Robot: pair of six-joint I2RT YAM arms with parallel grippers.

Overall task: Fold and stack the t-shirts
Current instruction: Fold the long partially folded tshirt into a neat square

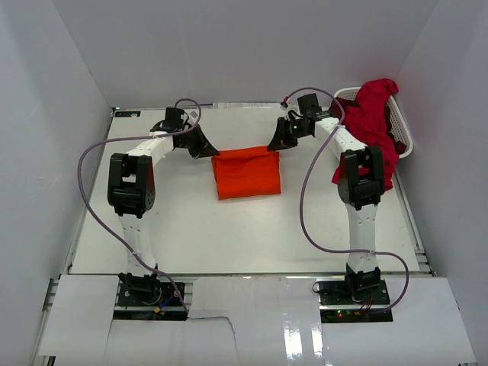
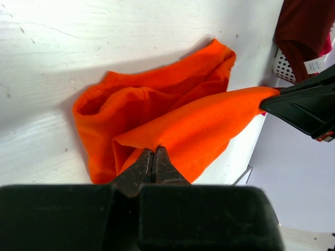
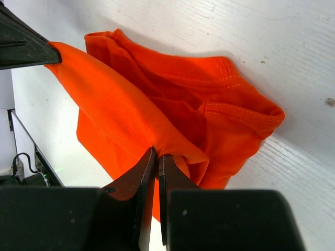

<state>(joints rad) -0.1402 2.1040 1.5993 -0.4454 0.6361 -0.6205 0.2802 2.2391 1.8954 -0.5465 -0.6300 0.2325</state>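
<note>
The bright orange cloth t-shirt (image 1: 246, 177) is lying folded mid-way across the white counter (image 1: 229, 236), its far edge stretching taut. The left gripper (image 2: 155, 151) is clenching 1 corner of that edge, the right gripper (image 3: 157, 155) the other. Crimson red cloth t-shirts (image 1: 374, 114) are draping over the white plastic laundry basket (image 1: 406, 141) at far right.

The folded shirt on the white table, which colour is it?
Plain bright orange t-shirt; the left wrist view shows it best.
</note>
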